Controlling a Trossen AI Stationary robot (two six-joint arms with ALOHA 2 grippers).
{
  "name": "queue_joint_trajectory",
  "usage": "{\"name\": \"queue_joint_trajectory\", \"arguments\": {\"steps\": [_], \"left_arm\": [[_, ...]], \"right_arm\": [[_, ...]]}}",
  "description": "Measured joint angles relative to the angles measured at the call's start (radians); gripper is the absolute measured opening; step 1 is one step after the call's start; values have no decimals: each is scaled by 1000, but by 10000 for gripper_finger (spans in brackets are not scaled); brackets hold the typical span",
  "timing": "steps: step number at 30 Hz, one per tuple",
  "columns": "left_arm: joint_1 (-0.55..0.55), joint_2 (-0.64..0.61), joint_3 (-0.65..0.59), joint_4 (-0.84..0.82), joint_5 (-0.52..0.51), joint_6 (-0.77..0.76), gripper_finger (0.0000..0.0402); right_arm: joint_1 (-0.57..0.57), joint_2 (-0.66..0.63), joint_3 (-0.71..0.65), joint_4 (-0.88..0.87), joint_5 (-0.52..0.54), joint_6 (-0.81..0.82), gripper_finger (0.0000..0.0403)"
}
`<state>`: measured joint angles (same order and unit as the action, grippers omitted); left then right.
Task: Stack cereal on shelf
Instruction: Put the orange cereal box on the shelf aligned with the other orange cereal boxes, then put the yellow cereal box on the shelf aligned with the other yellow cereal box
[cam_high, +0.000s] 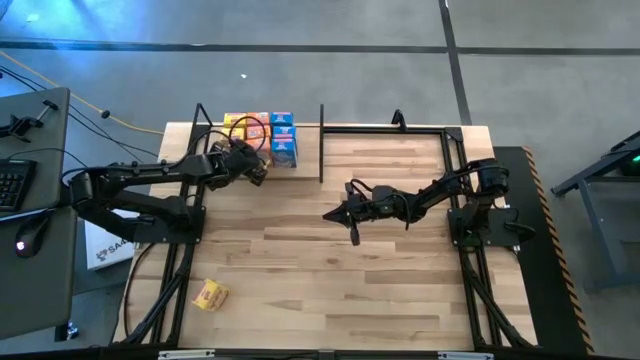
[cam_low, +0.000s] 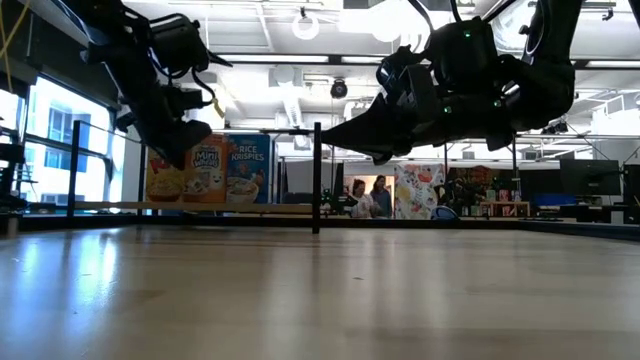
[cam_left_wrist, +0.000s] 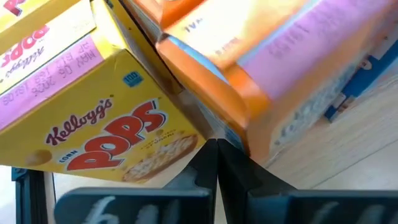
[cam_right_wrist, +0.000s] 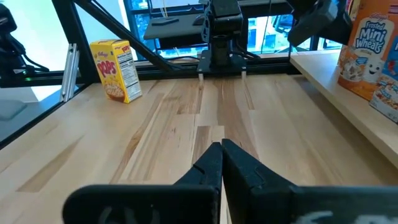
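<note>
Several cereal boxes (cam_high: 272, 135) crowd the shelf (cam_high: 300, 160), seemingly just beyond the left end effector (cam_high: 255, 170), fingers together; one yellow box (cam_high: 210, 294) lies well apart on the bench (cam_high: 330, 270), the right end effector (cam_high: 340, 214) closed mid-bench.

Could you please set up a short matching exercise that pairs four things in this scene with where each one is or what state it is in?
Things:
1. left claw
2. right claw
3. lone yellow Pops box
4. blue cereal boxes

Places or states:
A. upright on the table near its front left corner, away from the shelf
B. over the middle of the table, fingers shut, holding nothing
C. on the shelf, at the right end of the cluster
D. at the shelf, right beside the boxes

Pairs: 1-D, 2-B, 3-A, 4-C
</note>
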<state>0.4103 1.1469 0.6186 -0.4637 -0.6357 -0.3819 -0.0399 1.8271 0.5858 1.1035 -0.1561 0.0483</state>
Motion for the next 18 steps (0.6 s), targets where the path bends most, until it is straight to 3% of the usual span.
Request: {"name": "queue_joint_trajectory", "arguments": {"steps": [11, 18], "left_arm": [[0, -99, 0, -109, 25, 39, 1], [-40, -253, 1, -145, 268, 69, 1]], "right_arm": [[0, 0, 0, 0, 0, 0, 0], [0, 0, 0, 0, 10, -7, 0]]}}
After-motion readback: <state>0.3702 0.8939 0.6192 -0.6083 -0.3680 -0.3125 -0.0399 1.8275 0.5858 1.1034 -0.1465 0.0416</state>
